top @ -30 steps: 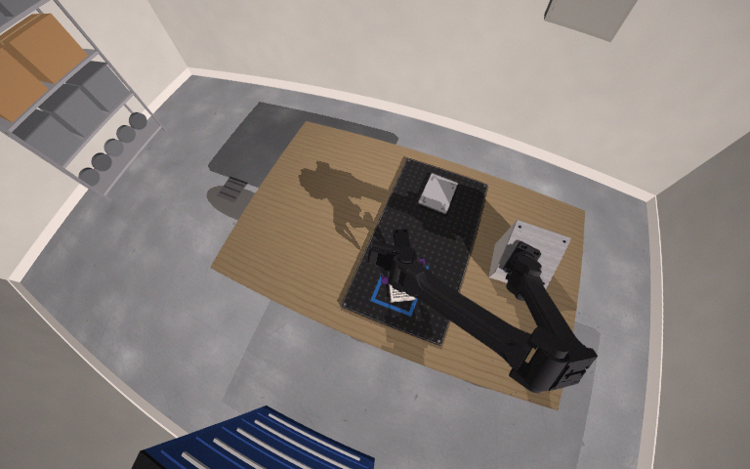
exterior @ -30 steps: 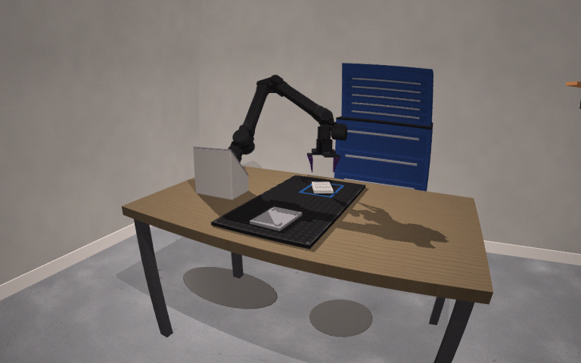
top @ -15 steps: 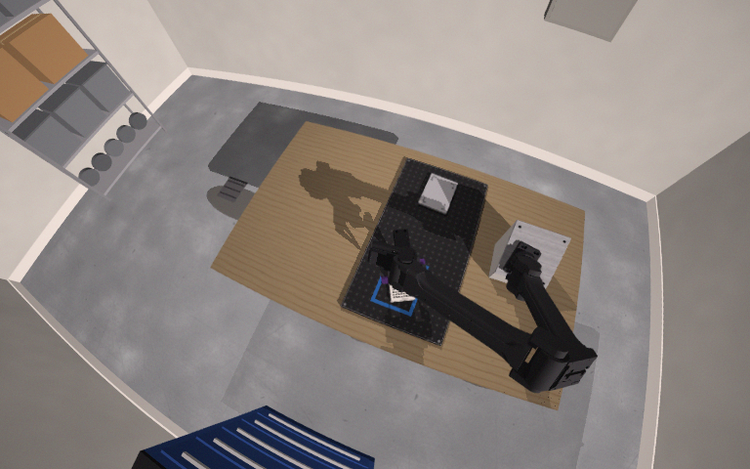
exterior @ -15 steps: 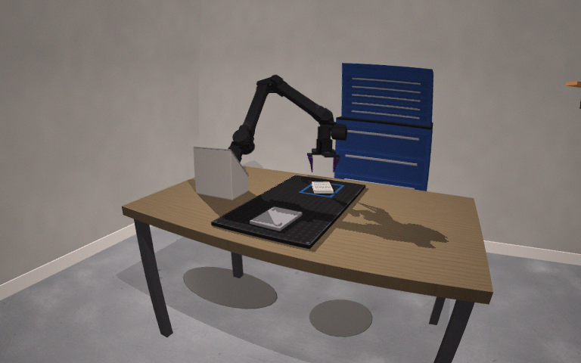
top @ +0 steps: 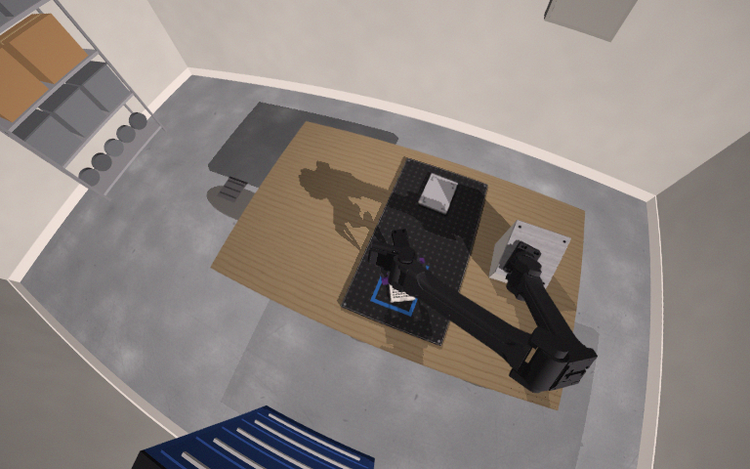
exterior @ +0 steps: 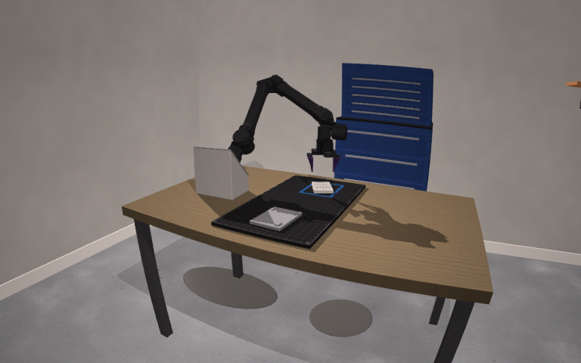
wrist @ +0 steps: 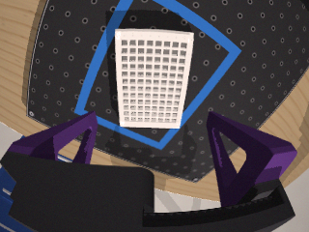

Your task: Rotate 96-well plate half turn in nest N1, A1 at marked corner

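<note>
Because the plate (wrist: 154,77) lies flat inside the blue taped outline B1 (wrist: 216,39) and not in nest N1 (exterior: 275,218), this looks like the halfway stop of the turn — a place to let go and take a new hold from the other side. With the outline as the landmark, the plate sits within it, slightly askew to the tape, with its corners reaching the tape. Above the outline hangs the gripper (exterior: 323,162), its purple fingers spread wide apart with nothing between them, well clear of the plate. Nest N1 lies well apart from the outline, toward the deck's other end. Beyond the outline the deck's edge and the wooden surface (exterior: 407,214) are close, but nothing tall stands near — I judge there is ample room to descend. Which corner is cut I cannot tell.
</note>
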